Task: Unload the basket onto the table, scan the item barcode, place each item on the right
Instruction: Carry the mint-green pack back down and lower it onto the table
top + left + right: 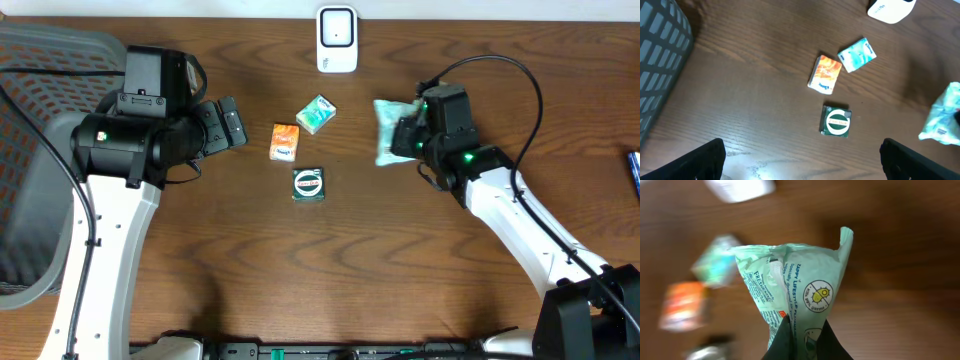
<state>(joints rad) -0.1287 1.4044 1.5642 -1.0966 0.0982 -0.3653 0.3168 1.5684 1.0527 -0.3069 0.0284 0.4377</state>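
The right gripper (408, 136) is clamping shut on the pack (388, 130), a pale green crinkled pouch, pinching it at one end. In the right wrist view the pouch is fanning away from the fingers, with its print and a round yellow emblem facing the camera (the background there is blurred). The pack is being held up right of the table's (300, 280) centre, below and to the right of the white scanner (337, 40) at the far edge, and well apart from it. The left gripper (232, 124) is hanging over the left side with its jaws spread wide, holding nothing. Between the two arms three small items are lying close together: an orange packet (285, 142), a teal packet (316, 114) just beside it, and a dark green box (308, 184) nearest the robot. A grey plastic basket (40, 80) is showing at the left edge.
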